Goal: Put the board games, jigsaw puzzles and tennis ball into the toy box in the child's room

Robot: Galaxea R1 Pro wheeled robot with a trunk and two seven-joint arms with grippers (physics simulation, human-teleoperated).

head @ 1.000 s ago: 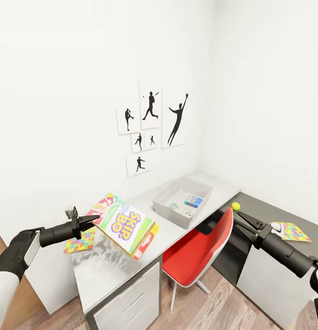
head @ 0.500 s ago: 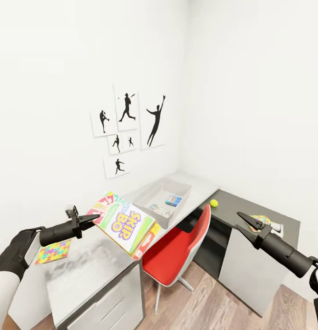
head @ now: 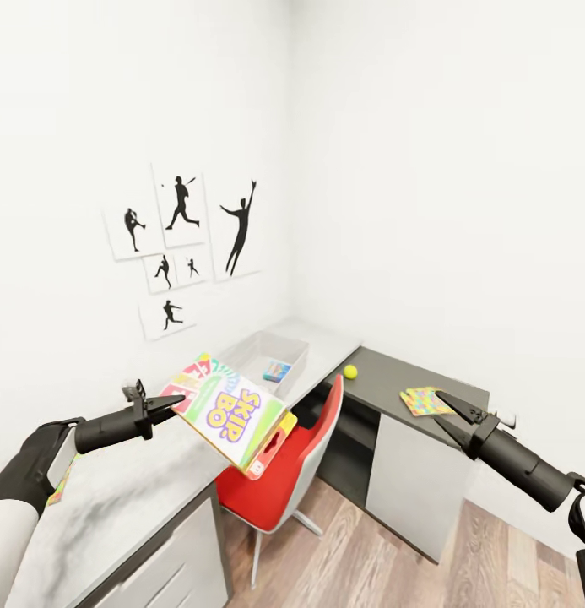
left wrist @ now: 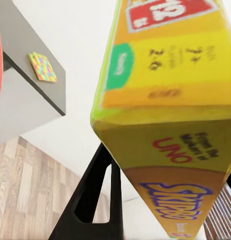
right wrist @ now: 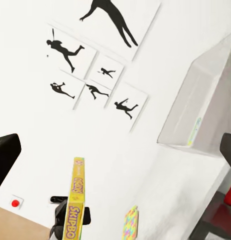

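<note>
Left gripper (head: pixel 176 404) grips box (head: pixel 229 411) — "SKIP-BO".

toy box (head: pixel 262 355): on table (head: pixel 132 498), by wall | chair (head: pixel 284 473): before table | side unit (head: pixel 410 422): right of table, bearing tennis ball (head: pixel 350 371), jigsaw puzzle (head: pixel 425 400) | pictures (head: pixel 182 245): wall above table

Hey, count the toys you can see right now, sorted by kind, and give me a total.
Board game boxes: 2 (Skip-Bo box, small blue box in the toy box)
Jigsaw puzzles: 2 (one on the dark side unit, one on the table)
Tennis ball: 1
Total: 5
</note>
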